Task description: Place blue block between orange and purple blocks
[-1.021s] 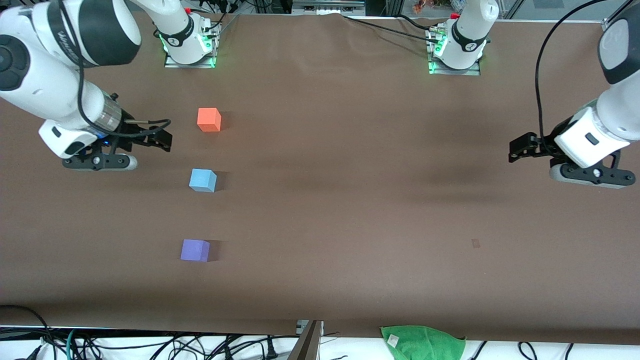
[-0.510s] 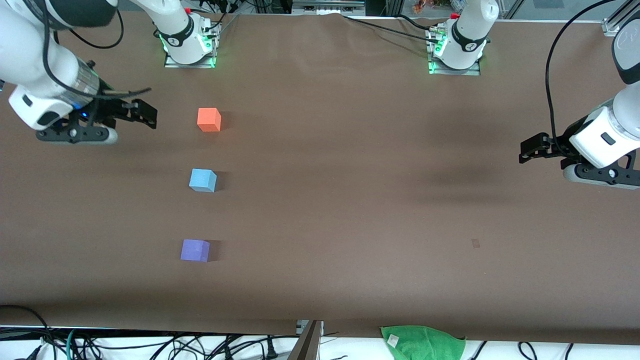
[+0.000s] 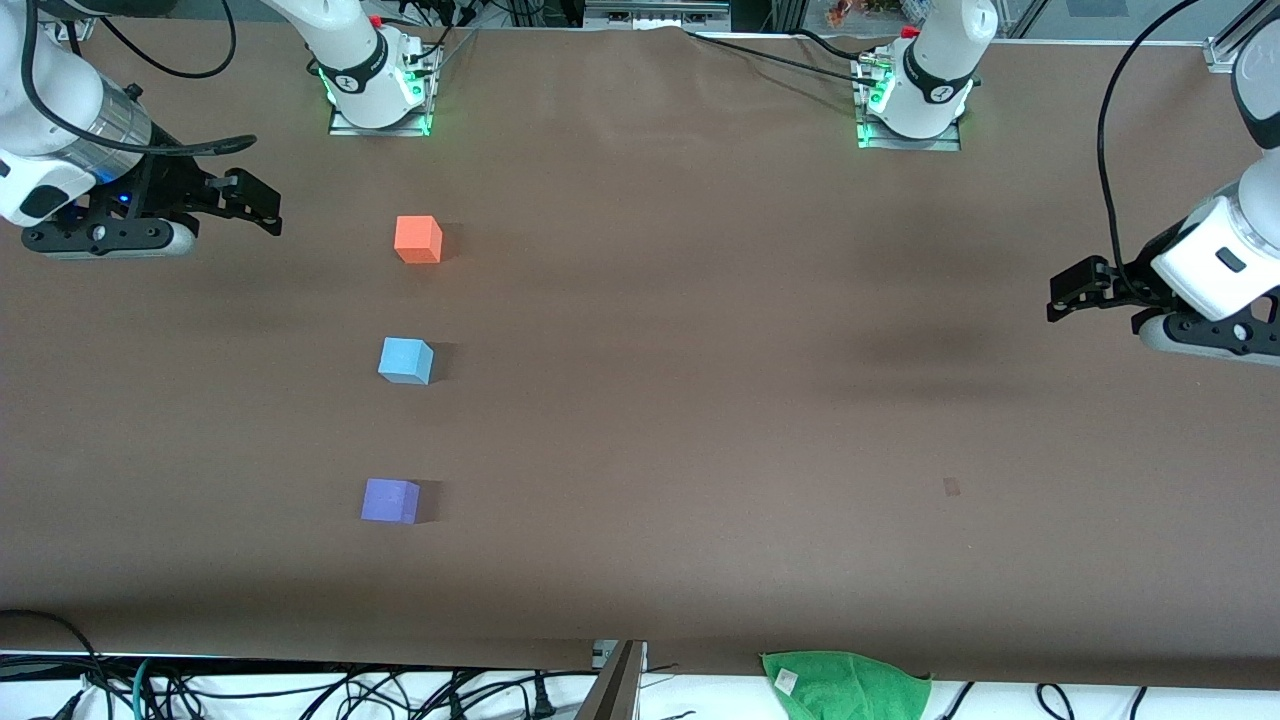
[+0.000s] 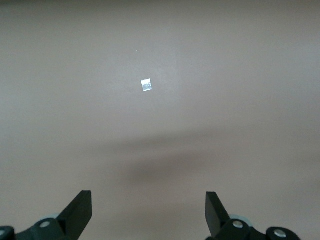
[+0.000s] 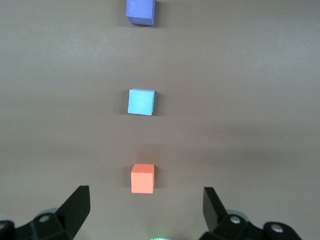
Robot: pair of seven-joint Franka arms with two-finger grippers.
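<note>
The blue block (image 3: pixel 406 360) sits on the brown table in a line with the other two. It is nearer the front camera than the orange block (image 3: pixel 418 239) and farther than the purple block (image 3: pixel 390 500). The right wrist view shows the orange block (image 5: pixel 142 178), the blue block (image 5: pixel 141 101) and the purple block (image 5: pixel 140 11). My right gripper (image 3: pixel 262 208) is open and empty, above the table toward the right arm's end from the orange block, apart from it. My left gripper (image 3: pixel 1072 290) is open and empty over bare table at the left arm's end.
A green cloth (image 3: pixel 845 685) lies at the table's front edge. A small pale mark (image 3: pixel 951 487) is on the table and also shows in the left wrist view (image 4: pixel 146 85). The arm bases (image 3: pixel 378 85) stand along the edge farthest from the front camera. Cables hang below the front edge.
My right gripper has drawn away from the blocks, toward the right arm's end and the bases. My left gripper has drifted toward the left arm's end. The blocks have not moved.
</note>
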